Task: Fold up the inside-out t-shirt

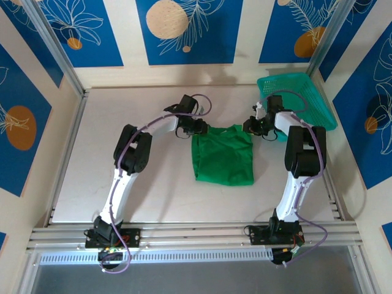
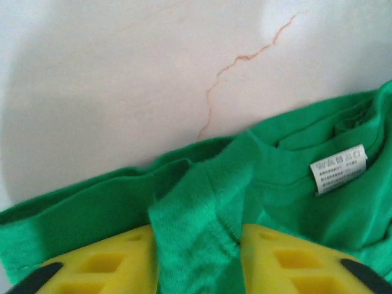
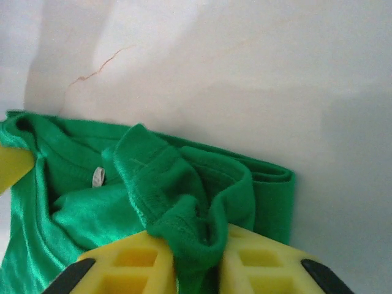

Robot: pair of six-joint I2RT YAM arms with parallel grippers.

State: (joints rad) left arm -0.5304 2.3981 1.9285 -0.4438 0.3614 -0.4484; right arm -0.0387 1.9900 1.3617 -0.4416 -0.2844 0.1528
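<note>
Pale desk [image 1: 153,196]: green t-shirt [image 1: 223,156] lying mid-desk, partly folded; left gripper [image 1: 197,128] clamped on its far-left corner, right gripper [image 1: 256,127] clamped on its far-right corner; white label [image 2: 339,166] showing at collar.

Robot lab test cell: silver aluminium-extrusion frame [image 1: 55,52], pale bare tabletop [image 1: 92,153], blue leaf-print wall panels [image 1: 214,43], two white arms [image 1: 131,153] bolted to near rail [image 1: 196,234].
</note>
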